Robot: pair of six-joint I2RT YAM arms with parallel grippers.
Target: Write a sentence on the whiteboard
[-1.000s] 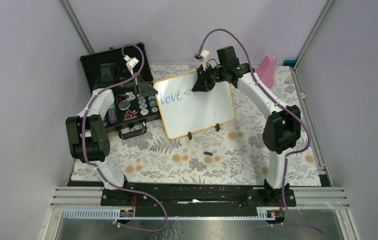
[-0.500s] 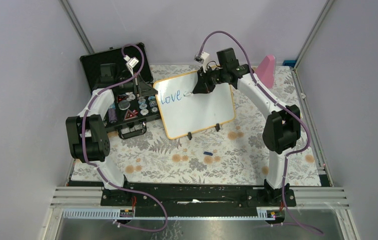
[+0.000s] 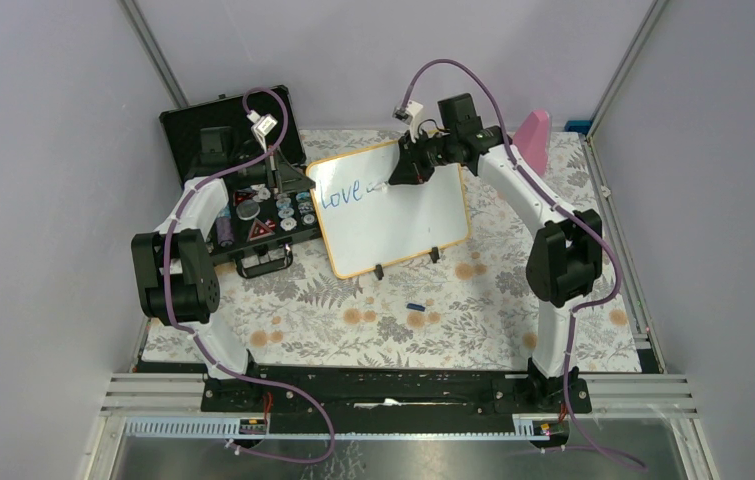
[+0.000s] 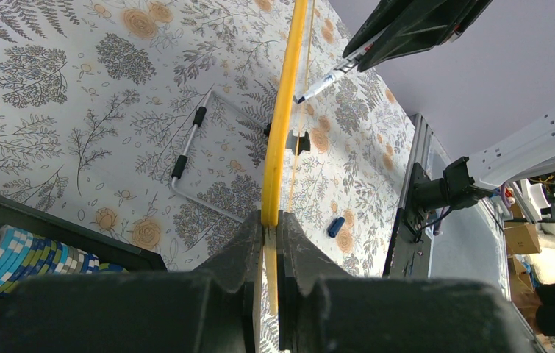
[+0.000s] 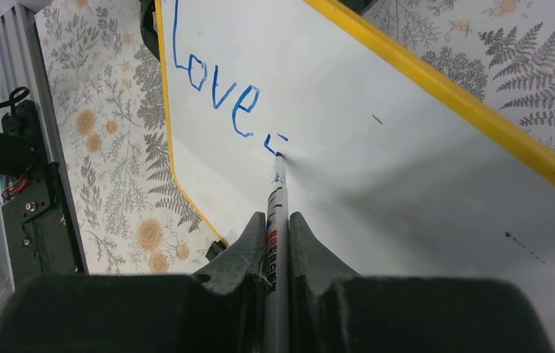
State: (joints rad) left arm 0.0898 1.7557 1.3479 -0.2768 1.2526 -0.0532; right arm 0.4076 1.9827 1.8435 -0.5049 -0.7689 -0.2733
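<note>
Our right gripper (image 5: 278,220) has shifted rightward along the board (image 3: 403,215) since a second ago. The board stands propped mid-table, with our left gripper (image 4: 270,220) clamped on its left rim. The right one pinches the marker (image 5: 277,187), its tip touching just right of "Love", the sentence (image 5: 212,84) so far. Blank board lies rightward along its long axis, so we judge the next strokes run that way.

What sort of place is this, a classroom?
More likely a lab test booth: a left arm and right arm bolted to a metal rail, plain grey walls closing in one cloth-covered table, a whiteboard between them.
</note>
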